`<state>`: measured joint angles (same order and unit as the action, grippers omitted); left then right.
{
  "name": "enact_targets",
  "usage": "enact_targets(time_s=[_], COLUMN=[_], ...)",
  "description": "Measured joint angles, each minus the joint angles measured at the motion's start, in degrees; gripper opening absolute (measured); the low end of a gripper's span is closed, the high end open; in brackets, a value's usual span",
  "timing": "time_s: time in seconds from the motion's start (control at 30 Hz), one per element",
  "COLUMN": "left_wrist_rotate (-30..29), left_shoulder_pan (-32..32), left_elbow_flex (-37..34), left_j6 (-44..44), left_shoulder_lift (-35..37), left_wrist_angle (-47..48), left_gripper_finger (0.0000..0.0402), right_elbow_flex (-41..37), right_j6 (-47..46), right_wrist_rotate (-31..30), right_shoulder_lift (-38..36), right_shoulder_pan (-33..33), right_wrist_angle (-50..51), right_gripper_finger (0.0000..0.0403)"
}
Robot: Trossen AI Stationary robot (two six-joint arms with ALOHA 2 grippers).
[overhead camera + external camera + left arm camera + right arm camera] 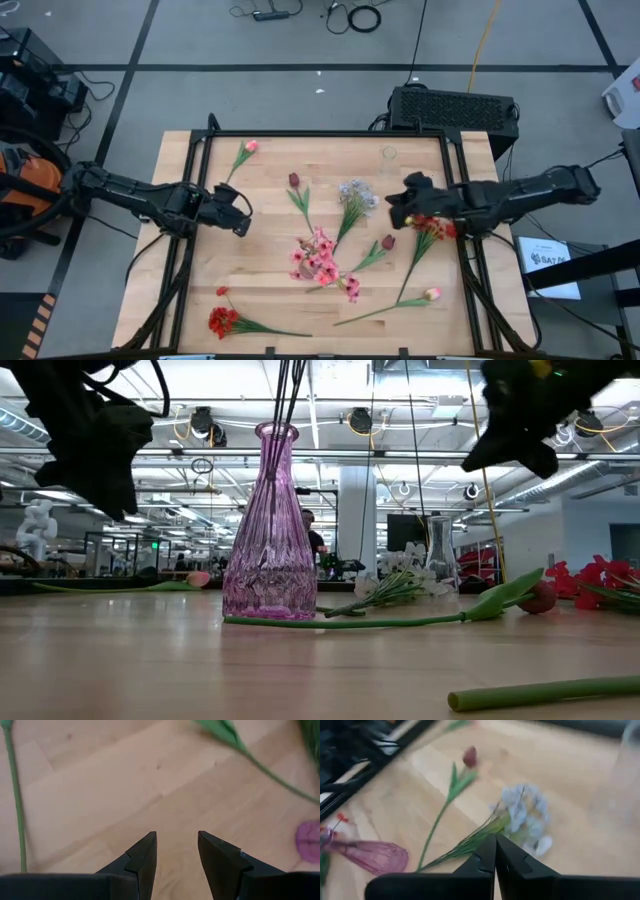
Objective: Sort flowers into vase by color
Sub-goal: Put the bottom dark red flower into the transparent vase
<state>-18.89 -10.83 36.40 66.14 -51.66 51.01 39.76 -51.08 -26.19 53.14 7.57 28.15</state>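
Two claws above scattered flowers [322, 255], mid-table.

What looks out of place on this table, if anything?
Nothing looks broken or spilled. The flowers lie strewn flat across the table, stems pointing every way, while the pink vase and the clear vase stand upright. The left claw and right claw hover empty.

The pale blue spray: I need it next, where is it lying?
In the high view the pale blue spray lies mid-table toward the far edge, right of a dark red bud, left of the right hand.
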Motion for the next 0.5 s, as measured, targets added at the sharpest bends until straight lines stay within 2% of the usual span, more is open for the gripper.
enact_targets(time_s=[0.23, 0.5], left_wrist_rotate=[1.1, 1.2], left_shoulder_pan=[0.0, 0.0], left_elbow_flex=[0.0, 0.0], left_j6=[-6.2, -11.7], left_shoulder_lift=[0.0, 0.0], left_wrist_angle=[0.5, 0.5], left_gripper_finger=[0.0150, 0.0150], right_elbow_flex=[12.6, 15.2], right_j6=[-26.7, -49.9], right_wrist_rotate=[7.8, 14.4], right_shoulder_lift=[15.2, 23.9], right_shoulder_pan=[0.2, 5.4], right_wrist_angle=[13.4, 15.9], right_gripper_finger=[0.0000, 0.0000])
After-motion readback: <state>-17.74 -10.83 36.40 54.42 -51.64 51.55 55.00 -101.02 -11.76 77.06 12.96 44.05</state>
